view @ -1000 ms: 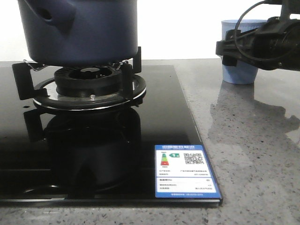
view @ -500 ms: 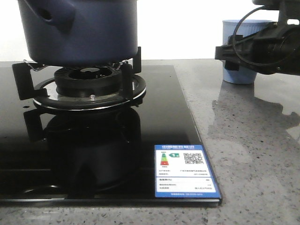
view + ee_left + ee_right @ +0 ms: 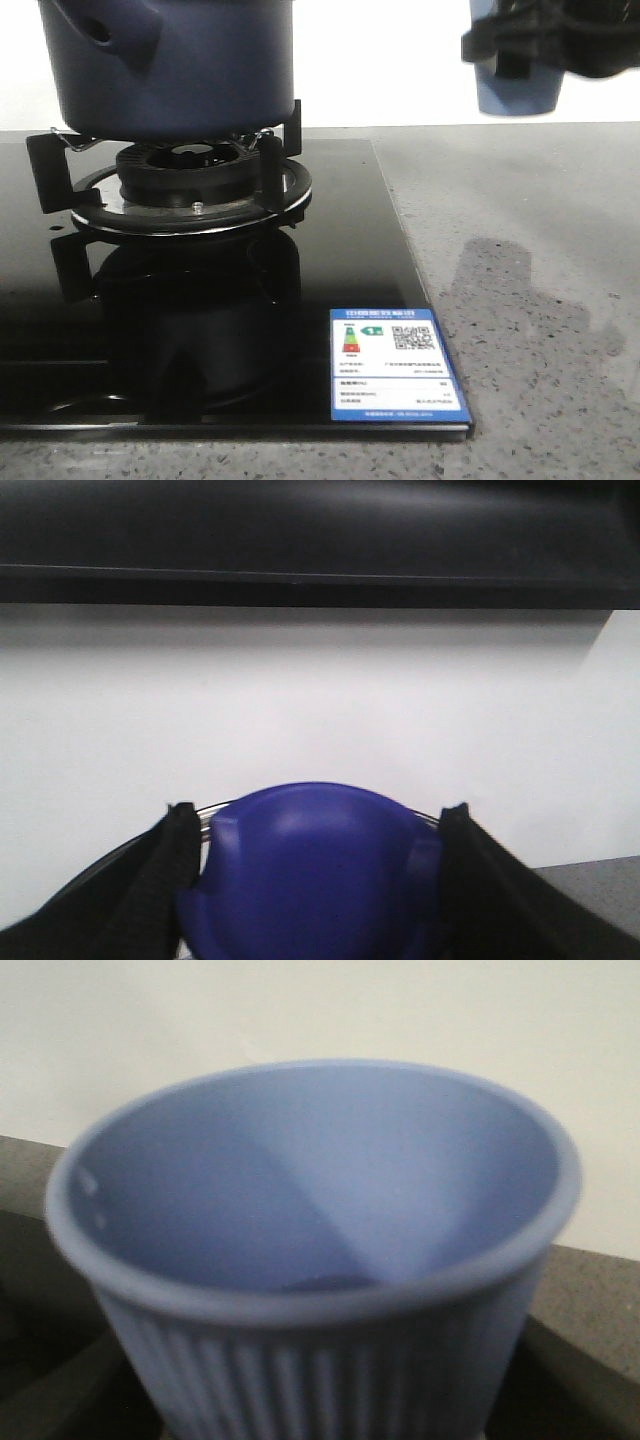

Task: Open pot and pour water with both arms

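- Pot (image 3: 175, 65): dark navy, matte, round; hollow tube socket on side; seated on burner (image 3: 185, 180).
- Left gripper (image 3: 315, 880): jaws clamped on rounded blue knob (image 3: 315, 870).
- Right gripper (image 3: 540, 40): ribbed pale-blue cup (image 3: 310, 1260) is held aloft.

Blue energy-rating label (image 3: 394, 366) on the black glass hob (image 3: 300, 330), QR code (print too small to read)

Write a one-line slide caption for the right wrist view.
Pale blue ribbed cup fills the frame, seen from just above its rim.

A grey speckled countertop (image 3: 530, 300) carries a black glass hob (image 3: 200, 330) (blue label (image 3: 396, 365) at the hob's near-right corner).
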### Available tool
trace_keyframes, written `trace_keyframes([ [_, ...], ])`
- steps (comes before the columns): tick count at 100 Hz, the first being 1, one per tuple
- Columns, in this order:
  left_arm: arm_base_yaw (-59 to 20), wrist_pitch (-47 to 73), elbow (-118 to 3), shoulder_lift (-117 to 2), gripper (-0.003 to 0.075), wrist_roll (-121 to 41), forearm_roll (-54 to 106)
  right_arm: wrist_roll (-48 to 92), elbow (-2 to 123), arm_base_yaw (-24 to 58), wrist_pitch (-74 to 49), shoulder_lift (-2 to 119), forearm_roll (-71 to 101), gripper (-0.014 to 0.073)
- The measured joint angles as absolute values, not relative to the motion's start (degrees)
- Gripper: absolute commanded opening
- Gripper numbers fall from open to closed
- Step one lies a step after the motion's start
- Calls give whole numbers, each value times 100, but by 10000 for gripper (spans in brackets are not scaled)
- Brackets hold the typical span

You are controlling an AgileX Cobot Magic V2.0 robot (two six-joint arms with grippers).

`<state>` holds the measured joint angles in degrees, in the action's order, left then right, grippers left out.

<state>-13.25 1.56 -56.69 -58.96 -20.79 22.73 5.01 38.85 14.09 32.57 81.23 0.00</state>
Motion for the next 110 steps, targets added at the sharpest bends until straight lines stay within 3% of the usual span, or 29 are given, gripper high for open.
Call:
trace_keyframes([
  [36,-1325,156,-5669,-5896,370,-2079,2273,501,4481,1549,1189,6953,-378,352],
  [110,-1325,156,-5669,-5896,370,-2079,2273,501,6911,3002,-1143,8024,-2417,352],
])
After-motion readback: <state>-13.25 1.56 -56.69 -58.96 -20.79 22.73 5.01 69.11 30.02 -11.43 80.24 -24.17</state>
